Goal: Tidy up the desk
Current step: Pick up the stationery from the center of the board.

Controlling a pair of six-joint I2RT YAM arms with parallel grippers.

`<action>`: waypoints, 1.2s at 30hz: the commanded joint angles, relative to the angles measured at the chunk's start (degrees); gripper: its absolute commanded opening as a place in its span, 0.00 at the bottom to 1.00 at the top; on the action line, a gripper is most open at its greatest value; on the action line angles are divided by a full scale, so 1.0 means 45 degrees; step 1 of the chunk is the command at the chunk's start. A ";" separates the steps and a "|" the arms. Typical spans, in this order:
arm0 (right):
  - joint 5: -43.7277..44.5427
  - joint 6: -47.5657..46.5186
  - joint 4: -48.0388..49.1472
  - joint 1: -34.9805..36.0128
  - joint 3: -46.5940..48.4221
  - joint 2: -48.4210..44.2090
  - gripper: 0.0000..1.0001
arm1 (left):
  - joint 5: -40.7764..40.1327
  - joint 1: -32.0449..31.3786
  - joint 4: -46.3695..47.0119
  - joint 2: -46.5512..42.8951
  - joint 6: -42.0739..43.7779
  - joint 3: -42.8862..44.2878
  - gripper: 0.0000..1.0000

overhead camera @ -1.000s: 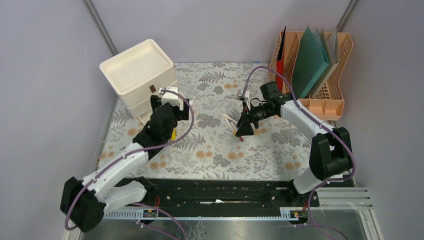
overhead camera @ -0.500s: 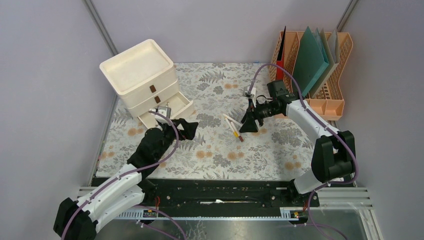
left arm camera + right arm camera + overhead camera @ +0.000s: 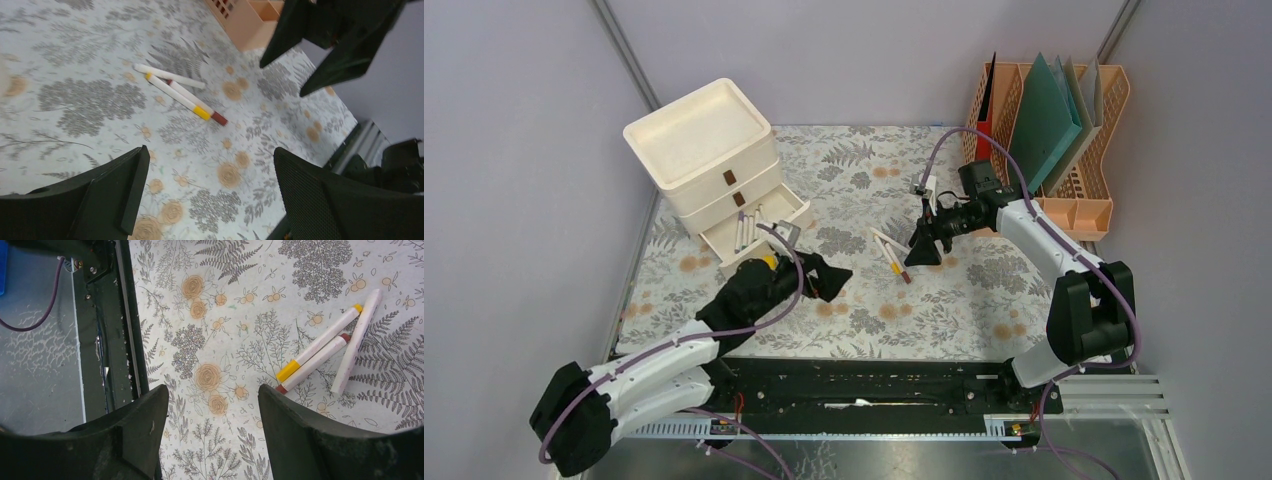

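Note:
The desk [image 3: 984,300] is covered with a pale leaf-and-flower cloth. Three white markers [image 3: 890,252] lie together near its middle; they also show in the left wrist view [image 3: 180,94] and the right wrist view [image 3: 330,352]. One has a yellow cap, one a dark red cap. My right gripper [image 3: 921,255] is open and empty, just right of the markers. My left gripper [image 3: 834,280] is open and empty, well above the cloth, left of the markers. A white drawer unit [image 3: 709,150] stands at the back left; its bottom drawer [image 3: 754,228] is open with markers inside.
An orange file rack [image 3: 1064,140] with green and red folders stands at the back right. A black rail [image 3: 854,385] runs along the desk's front edge, also seen in the right wrist view [image 3: 107,335].
My left gripper has drawn back from the open drawer and swung right and forward toward the desk's middle. The right gripper has barely moved.

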 commanded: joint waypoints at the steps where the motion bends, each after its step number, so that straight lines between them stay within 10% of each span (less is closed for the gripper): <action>1: 0.0182 -0.0301 -0.0148 -0.0134 0.0340 -0.0004 0.73 | -0.0657 -0.1362 0.0630 0.0446 0.0368 0.0646 0.99; 17: 0.0347 -0.0330 -0.0166 -0.0166 0.0359 0.0120 0.73 | -0.2746 -0.4662 0.0528 0.2266 0.0579 0.1202 0.99; 36: 0.2373 0.2525 0.2576 -0.0165 -0.0562 0.0057 0.70 | -0.8175 -0.5232 -0.3234 0.6391 -0.4340 0.3943 0.99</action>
